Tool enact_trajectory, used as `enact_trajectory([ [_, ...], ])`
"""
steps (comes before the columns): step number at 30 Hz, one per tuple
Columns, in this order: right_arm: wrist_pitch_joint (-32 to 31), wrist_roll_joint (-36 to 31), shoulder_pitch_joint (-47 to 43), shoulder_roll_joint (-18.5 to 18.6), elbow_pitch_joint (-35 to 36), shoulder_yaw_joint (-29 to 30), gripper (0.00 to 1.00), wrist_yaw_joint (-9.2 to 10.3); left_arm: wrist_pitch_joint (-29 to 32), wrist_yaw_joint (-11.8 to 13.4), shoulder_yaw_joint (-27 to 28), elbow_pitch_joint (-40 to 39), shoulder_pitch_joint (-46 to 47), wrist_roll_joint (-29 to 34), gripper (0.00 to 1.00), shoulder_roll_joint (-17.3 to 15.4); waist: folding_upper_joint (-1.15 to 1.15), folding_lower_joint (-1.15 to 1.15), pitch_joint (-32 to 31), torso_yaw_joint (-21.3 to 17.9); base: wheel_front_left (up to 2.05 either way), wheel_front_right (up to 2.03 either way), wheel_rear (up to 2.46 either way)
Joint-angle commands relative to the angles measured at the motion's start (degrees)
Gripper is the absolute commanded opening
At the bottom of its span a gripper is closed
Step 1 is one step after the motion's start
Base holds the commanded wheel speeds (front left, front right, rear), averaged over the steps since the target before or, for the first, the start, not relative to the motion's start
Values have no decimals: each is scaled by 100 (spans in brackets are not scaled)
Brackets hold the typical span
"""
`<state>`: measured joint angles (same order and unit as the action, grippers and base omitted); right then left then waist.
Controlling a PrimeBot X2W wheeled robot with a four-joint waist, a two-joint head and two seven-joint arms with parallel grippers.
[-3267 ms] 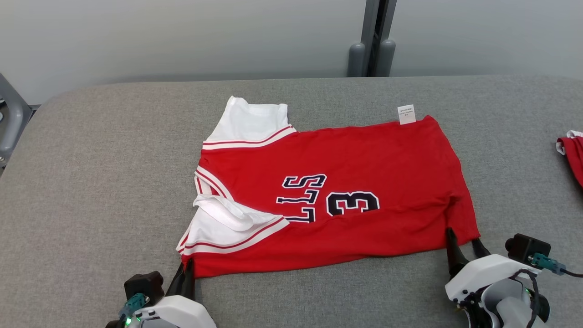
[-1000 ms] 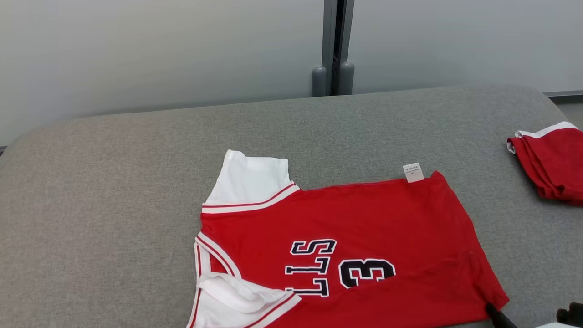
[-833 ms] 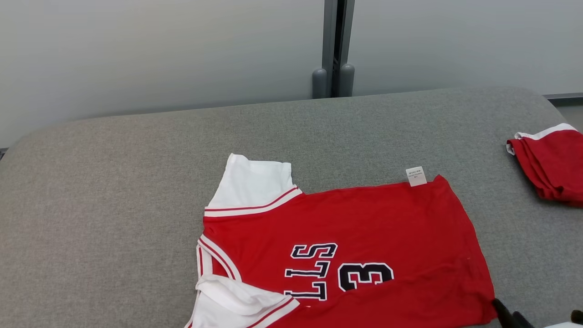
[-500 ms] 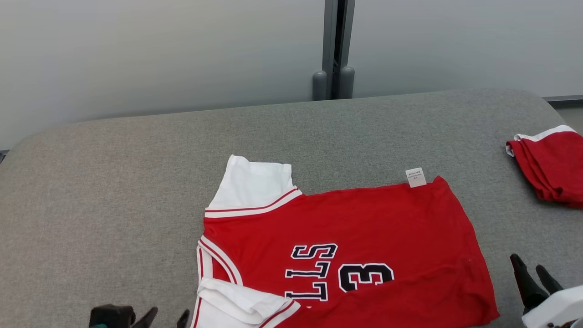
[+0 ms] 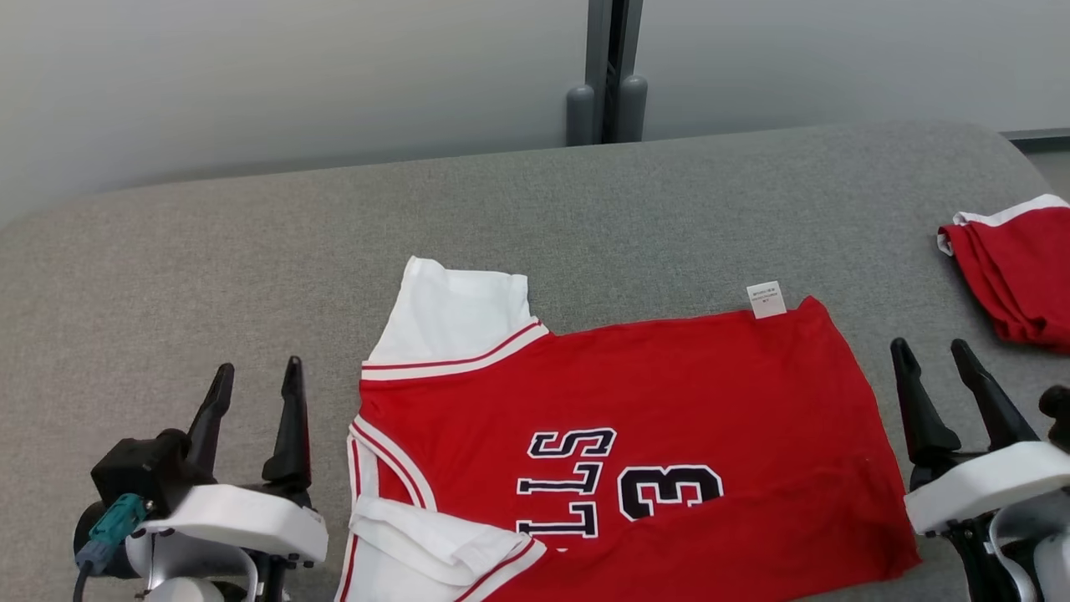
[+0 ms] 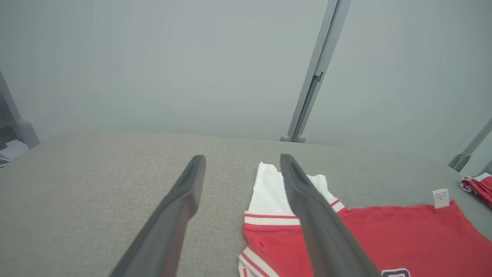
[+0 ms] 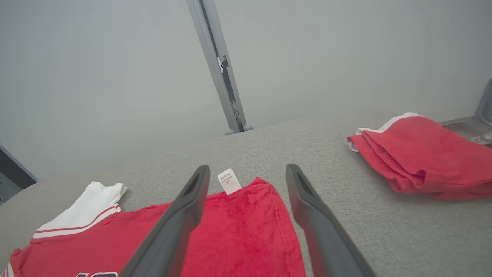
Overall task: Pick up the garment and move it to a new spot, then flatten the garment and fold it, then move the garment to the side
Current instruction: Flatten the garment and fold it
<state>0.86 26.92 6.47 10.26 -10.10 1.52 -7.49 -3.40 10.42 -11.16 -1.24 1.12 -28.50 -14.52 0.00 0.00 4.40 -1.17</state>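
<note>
My left gripper (image 5: 259, 365) and right gripper (image 5: 929, 344) hang released, clear of either end of the jersey (image 5: 669, 393), with bare tabletop (image 5: 251, 234) open to the far edge.

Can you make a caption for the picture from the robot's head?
Left pincer and right pincer stand open either side of the red jersey on the grey surface.

You've got two garments on the table (image 5: 209, 251): one jersey (image 5: 669, 401) at the front edge, one folded pile (image 5: 1020, 276) at the right edge. Two grippers: left gripper (image 5: 259, 365), right gripper (image 5: 929, 344).
</note>
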Motion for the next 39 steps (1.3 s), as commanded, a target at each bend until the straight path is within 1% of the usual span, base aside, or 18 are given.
enact_trajectory([
  [1, 171, -134, 119, 80, 42, -131, 100, 1, -203, -8, -21, 183, 208, 75, 100, 71, 0, 0, 173, -53, 0, 0, 0],
  [4, 414, -292, 250, 125, 25, -337, 100, 1, -573, 3, -86, 555, 506, 205, 100, 226, 0, 0, 382, -106, 0, 0, 0],
  [7, 568, -351, 408, 111, -9, -483, 100, 1, -741, -32, -192, 980, 777, 320, 100, 322, 0, 0, 579, -178, 0, 0, 0],
  [12, 763, -384, 632, 166, -58, -690, 100, 1, -838, -87, -297, 1609, 1253, 462, 100, 313, 0, 0, 861, -337, 0, 0, 0],
  [14, 829, -360, 701, 174, -69, -710, 100, 1, -721, 38, -226, 1904, 1473, 436, 100, 345, 0, 0, 965, -390, 0, 0, 0],
  [15, 851, -346, 729, 164, -80, -732, 100, 1, -616, 57, -297, 2058, 1609, 513, 100, 319, 0, 0, 1012, -425, 0, 0, 0],
  [21, 943, -332, 890, 128, -130, -888, 100, 1, -325, 81, -556, 2936, 2603, 884, 100, 199, 0, 0, 1301, -701, 0, 0, 0],
  [24, 990, -324, 962, 111, -136, -900, 100, 1, -180, -15, -650, 3353, 3094, 985, 100, 150, 0, 0, 1465, -831, 0, 0, 0],
  [30, 1055, -306, 1080, 73, -162, -958, 100, 1, 75, -79, -819, 4130, 3811, 1194, 100, -20, 0, 0, 1695, -1024, 0, 0, 0],
  [36, 1110, -296, 1111, 61, -231, -970, 100, 1, 180, -228, -968, 4775, 4241, 1293, 100, -79, 0, 0, 1785, -1088, 0, 0, 0],
  [39, 1138, -299, 1142, 42, -272, -987, 100, 1, 120, -245, -1028, 5016, 4385, 1348, 100, -104, 0, 0, 1802, -1106, 0, 0, 0],
])
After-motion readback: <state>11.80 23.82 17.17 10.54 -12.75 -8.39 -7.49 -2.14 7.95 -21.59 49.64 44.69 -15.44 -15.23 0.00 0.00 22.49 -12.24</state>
